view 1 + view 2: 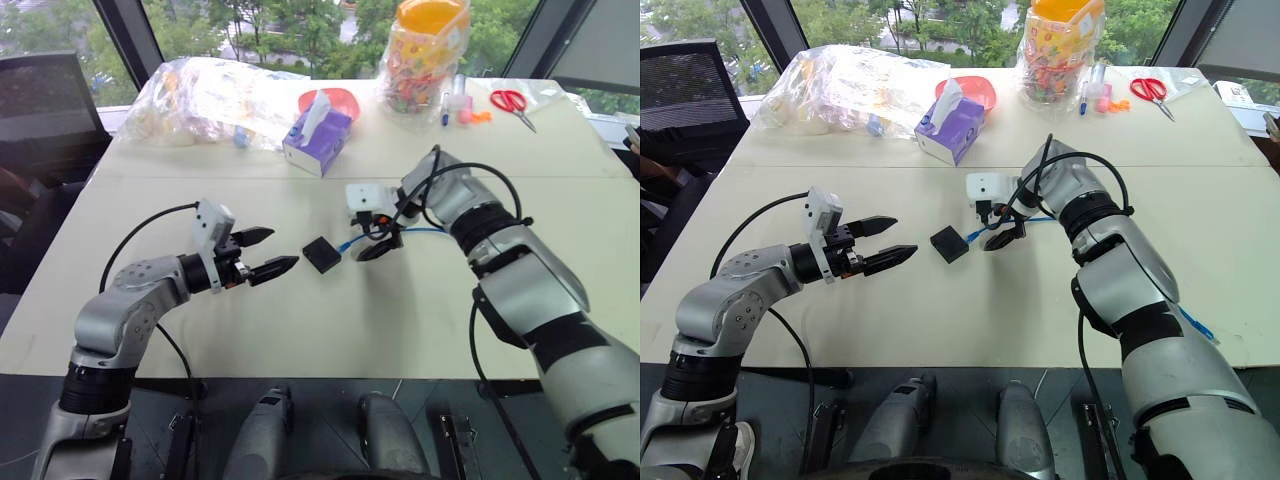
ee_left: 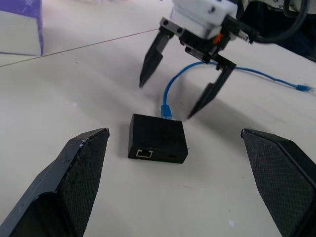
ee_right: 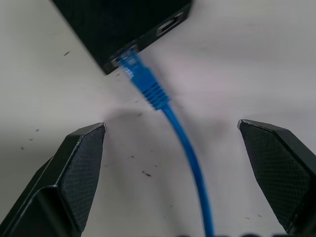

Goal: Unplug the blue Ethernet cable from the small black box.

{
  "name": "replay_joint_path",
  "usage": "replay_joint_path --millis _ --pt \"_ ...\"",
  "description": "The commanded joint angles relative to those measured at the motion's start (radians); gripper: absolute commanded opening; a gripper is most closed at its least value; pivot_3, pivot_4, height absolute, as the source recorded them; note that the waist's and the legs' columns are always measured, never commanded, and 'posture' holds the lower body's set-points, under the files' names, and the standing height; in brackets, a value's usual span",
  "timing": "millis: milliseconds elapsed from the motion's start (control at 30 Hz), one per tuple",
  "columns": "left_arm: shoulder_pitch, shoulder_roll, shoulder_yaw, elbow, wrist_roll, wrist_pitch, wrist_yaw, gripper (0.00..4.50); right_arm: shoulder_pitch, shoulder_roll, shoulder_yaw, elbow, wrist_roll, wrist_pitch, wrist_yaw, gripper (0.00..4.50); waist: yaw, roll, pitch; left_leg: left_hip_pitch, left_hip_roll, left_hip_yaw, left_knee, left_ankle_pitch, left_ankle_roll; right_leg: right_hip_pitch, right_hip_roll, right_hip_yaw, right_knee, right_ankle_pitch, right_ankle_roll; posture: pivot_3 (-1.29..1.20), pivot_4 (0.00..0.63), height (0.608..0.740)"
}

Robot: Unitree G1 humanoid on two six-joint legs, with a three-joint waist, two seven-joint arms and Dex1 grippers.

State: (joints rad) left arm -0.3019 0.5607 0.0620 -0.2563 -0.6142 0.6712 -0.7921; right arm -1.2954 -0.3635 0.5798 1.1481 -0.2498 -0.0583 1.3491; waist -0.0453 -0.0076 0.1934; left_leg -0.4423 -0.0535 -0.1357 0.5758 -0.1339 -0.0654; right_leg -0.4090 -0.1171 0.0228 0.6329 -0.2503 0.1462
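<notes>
The small black box (image 2: 158, 138) lies on the worktop (image 1: 420, 300), the blue Ethernet cable (image 3: 170, 118) plugged into its side. My right hand (image 2: 178, 98) hangs spread astride the cable; I should clamp on the plug's boot. My spread left hand (image 1: 266, 252) should pin the box first.

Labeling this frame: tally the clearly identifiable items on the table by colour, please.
Blue: 1, the blue Ethernet cable
Black: 1, the small black box
Purple: 1, the tissue box
Red: 2, the scissors and the bowl
Total: 5
Clear bags and their mixed contents not counted; too jumbled to tell.
</notes>
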Motion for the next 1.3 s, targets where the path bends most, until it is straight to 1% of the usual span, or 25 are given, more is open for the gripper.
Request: replay_joint_path --millis 33,400,500,600,633,733,833,933,1033,1100,1167,1233,1300 --pt "0.008 0.007 0.029 -0.044 0.0 -0.024 0.012 4.45 -0.048 0.029 -0.012 0.033 -0.038 -0.044 0.004 4.5 -0.004 0.0 0.0 0.0 0.0 0.0 0.0 0.0 0.0 0.0 0.0 0.0 0.0 0.0 0.0 0.0 0.15 0.728" --pt "0.007 0.004 0.02 -0.046 0.002 -0.033 0.028 4.45 -0.053 0.081 -0.04 0.058 -0.078 -0.079 0.023 4.5 -0.024 0.0 0.0 0.001 0.0 -0.001 0.0 0.0 0.0 0.0 0.001 0.0 0.003 0.0 0.0 0.0 0.15 0.728" --pt "0.004 0.002 0.017 -0.046 0.001 -0.033 0.029 4.5 -0.049 0.09 -0.051 0.056 -0.082 -0.075 0.029 3.66 -0.025 0.0 0.0 0.001 0.0 -0.001 0.0 0.0 0.0 -0.001 0.001 0.0 0.003 0.0 0.0 0.0 0.15 0.728" --pt "0.001 0.002 0.015 -0.044 0.001 -0.031 0.029 4.5 -0.043 0.096 -0.056 0.053 -0.089 -0.085 0.025 2.2 -0.025 0.0 0.0 0.001 0.0 -0.001 0.0 0.0 0.0 -0.001 0.001 0.0 0.004 0.0 0.0 0.0 0.15 0.728" --pt "-0.001 0.001 0.013 -0.042 0.002 -0.031 0.028 4.5 -0.042 0.1 -0.061 0.053 -0.088 -0.083 0.025 1.6 -0.025 0.0 0.0 0.001 0.0 -0.002 0.0 0.0 0.0 -0.001 0.001 0.0 0.004 0.0 0.0 0.0 0.15 0.728" --pt "-0.006 0.002 0.009 -0.038 0.002 -0.028 0.025 4.5 -0.043 0.114 -0.077 0.048 -0.08 -0.071 0.026 0.07 -0.025 0.0 0.0 0.001 0.0 -0.002 0.0 0.0 -0.001 -0.001 0.001 0.0 0.004 0.0 0.0 0.0 0.15 0.728" --pt "-0.011 0.003 0.003 -0.028 0.004 -0.027 0.02 4.5 -0.033 0.104 -0.086 0.021 -0.086 -0.08 -0.004 0.02 -0.024 0.0 0.0 0.001 0.0 -0.002 0.0 0.0 -0.001 -0.001 0.001 0.0 0.004 0.0 0.0 0.0 0.15 0.728" --pt "-0.021 0.004 -0.006 -0.019 0.007 -0.025 0.013 4.5 -0.001 0.066 -0.106 -0.054 -0.096 -0.131 -0.122 0.02 -0.022 0.0 0.0 0.001 0.0 -0.002 0.0 0.0 -0.001 -0.001 0.001 0.0 0.004 0.0 0.0 0.0 0.15 0.728" --pt "-0.044 0.005 -0.02 0.002 0.012 -0.027 -0.005 4.5 0.1 -0.002 -0.179 -0.246 -0.059 -0.18 -0.231 0.02 -0.017 0.0 0.0 0.001 0.0 -0.002 0.0 0.001 -0.001 -0.001 0.001 0.0 0.004 0.0 0.0 0.0 0.15 0.728" --pt "-0.092 -0.006 -0.027 0.041 0.003 -0.018 -0.022 4.5 0.26 -0.096 -0.261 -0.489 -0.061 -0.211 -0.363 0.02 0.003 0.0 0.0 0.001 0.0 -0.003 0.0 0.001 -0.001 0.0 0.001 0.0 0.004 0.0 0.0 0.0 0.15 0.728" --pt "-0.141 -0.017 -0.028 0.082 -0.009 -0.005 -0.038 4.5 0.403 -0.163 -0.329 -0.68 -0.092 -0.227 -0.5 0.02 0.011 0.0 0.0 0.001 -0.001 -0.003 0.0 0.001 -0.001 0.0 0.001 0.0 0.004 -0.001 0.001 0.0 0.15 0.728" --pt "-0.191 -0.026 -0.03 0.127 -0.02 0.008 -0.061 4.5 0.536 -0.204 -0.39 -0.845 -0.118 -0.214 -0.601 0.02 0.018 0.0 0.0 0.0 -0.001 -0.003 0.001 0.001 -0.001 0.0 0.001 0.0 0.004 -0.001 0.001 0.0 0.15 0.728" --pt "-0.227 -0.03 -0.035 0.163 -0.025 0.017 -0.082 4.5 0.621 -0.227 -0.422 -0.953 -0.148 -0.216 -0.682 0.02 0.019 0.0 0.0 0.0 -0.001 -0.002 0.001 0.001 -0.001 0.0 0.0 0.001 0.004 -0.001 0.001 0.0 0.15 0.728"
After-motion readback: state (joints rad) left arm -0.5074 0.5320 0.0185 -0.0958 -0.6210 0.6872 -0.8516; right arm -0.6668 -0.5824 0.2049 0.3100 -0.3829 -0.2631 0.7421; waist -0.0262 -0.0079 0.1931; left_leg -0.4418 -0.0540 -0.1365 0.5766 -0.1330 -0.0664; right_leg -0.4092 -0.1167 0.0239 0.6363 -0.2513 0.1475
